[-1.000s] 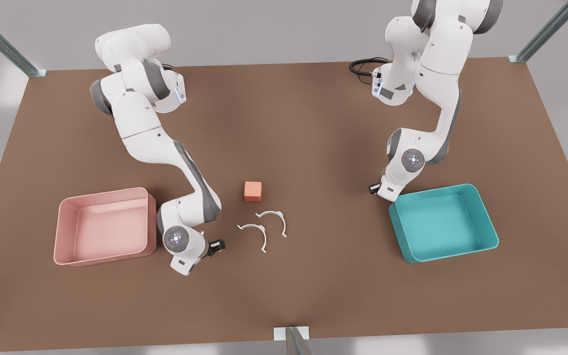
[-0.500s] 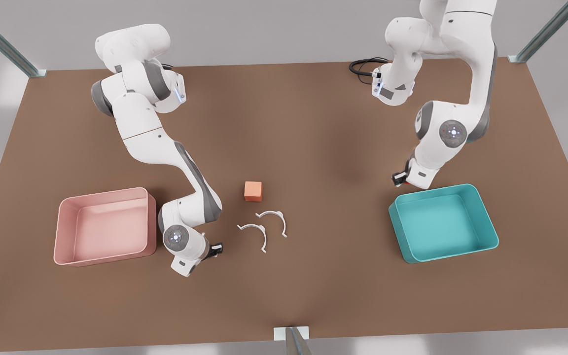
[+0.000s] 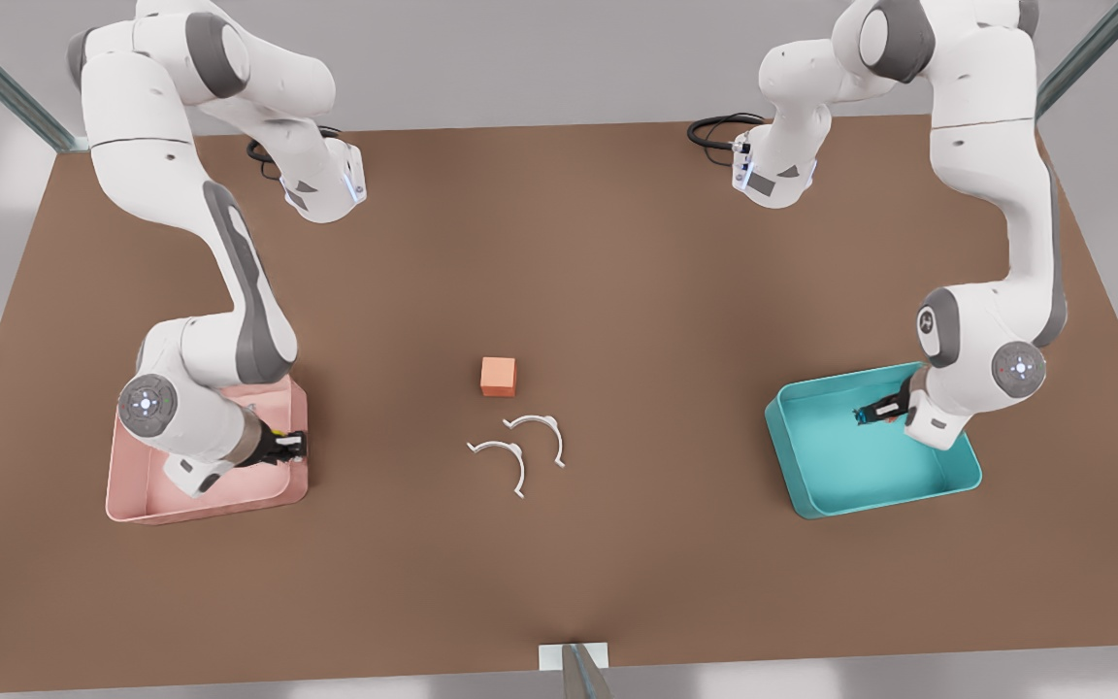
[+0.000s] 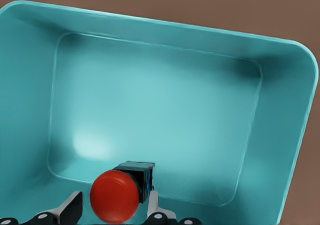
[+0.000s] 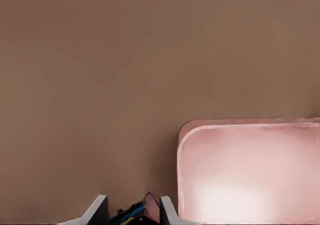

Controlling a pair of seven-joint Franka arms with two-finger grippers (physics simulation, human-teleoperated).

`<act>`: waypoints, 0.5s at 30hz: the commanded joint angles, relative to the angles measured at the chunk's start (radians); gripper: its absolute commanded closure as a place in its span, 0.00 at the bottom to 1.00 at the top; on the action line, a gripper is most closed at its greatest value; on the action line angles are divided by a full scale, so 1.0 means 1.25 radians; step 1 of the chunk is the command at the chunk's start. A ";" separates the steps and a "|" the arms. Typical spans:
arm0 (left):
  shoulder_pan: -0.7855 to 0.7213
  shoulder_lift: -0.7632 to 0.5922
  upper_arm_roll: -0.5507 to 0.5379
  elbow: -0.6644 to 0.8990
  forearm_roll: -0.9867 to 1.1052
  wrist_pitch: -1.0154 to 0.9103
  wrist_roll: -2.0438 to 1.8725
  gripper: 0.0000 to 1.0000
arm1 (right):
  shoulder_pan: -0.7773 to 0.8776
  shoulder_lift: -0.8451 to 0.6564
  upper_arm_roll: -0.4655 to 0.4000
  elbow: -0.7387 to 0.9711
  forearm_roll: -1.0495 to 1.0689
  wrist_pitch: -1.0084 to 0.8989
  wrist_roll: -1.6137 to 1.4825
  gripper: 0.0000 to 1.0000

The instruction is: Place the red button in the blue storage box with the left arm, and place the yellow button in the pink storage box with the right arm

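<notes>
Over the blue storage box [image 3: 870, 456], the left gripper [image 3: 871, 413] lets go of the red button [image 4: 115, 195] between its fingers, up off the box floor. At the pink storage box [image 3: 147, 495], on its wall nearest the orange cube [image 3: 498, 376], the right gripper [image 3: 295, 446] pinches the yellow button [image 3: 277, 436].

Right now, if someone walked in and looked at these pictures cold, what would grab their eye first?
Probably the two bright tubs at opposite ends of the brown table: the pink storage box at the front view's left and the blue storage box at its right. The left end effector hangs over the blue one, releasing the red button. The right end effector holds the yellow button at the pink box's edge.
</notes>
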 commanded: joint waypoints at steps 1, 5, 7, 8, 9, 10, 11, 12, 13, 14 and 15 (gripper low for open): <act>-0.002 0.011 0.000 0.006 0.000 0.001 0.194 0.00 | -0.045 -0.030 0.000 -0.036 -0.004 -0.025 -0.196 0.53; -0.037 -0.115 -0.012 0.094 0.002 -0.190 0.154 0.00 | -0.148 -0.023 -0.001 -0.063 -0.012 -0.010 -0.331 0.53; -0.055 -0.137 -0.023 0.291 0.000 -0.400 0.154 0.00 | -0.166 0.010 -0.001 -0.062 -0.013 -0.006 -0.343 0.52; -0.055 -0.190 -0.049 0.309 0.004 -0.410 0.158 0.00 | -0.167 0.040 -0.005 -0.062 -0.015 0.030 -0.344 0.51; -0.048 -0.201 -0.077 0.325 0.010 -0.411 0.162 0.00 | -0.169 0.060 -0.006 -0.059 -0.017 0.048 -0.343 0.50; -0.051 -0.199 -0.079 0.330 0.007 -0.411 0.162 0.00 | -0.182 0.091 -0.006 -0.057 -0.044 0.084 -0.344 0.48; -0.054 -0.195 -0.080 0.349 0.007 -0.414 0.161 0.00 | -0.179 0.101 -0.006 -0.054 -0.045 0.088 -0.344 0.40; -0.054 -0.189 -0.080 0.350 0.006 -0.412 0.161 0.00 | -0.179 0.103 -0.006 -0.051 -0.056 0.088 -0.341 0.36; -0.054 -0.185 -0.080 0.351 0.007 -0.411 0.161 0.00 | -0.177 0.105 -0.006 -0.045 -0.056 0.087 -0.333 0.13; -0.055 -0.179 -0.080 0.355 0.008 -0.408 0.161 0.00 | -0.173 0.105 -0.005 -0.037 -0.056 0.084 -0.330 0.00; -0.055 -0.157 -0.080 0.383 0.010 -0.417 0.161 0.00 | -0.168 0.101 -0.001 -0.030 -0.057 0.079 -0.311 0.00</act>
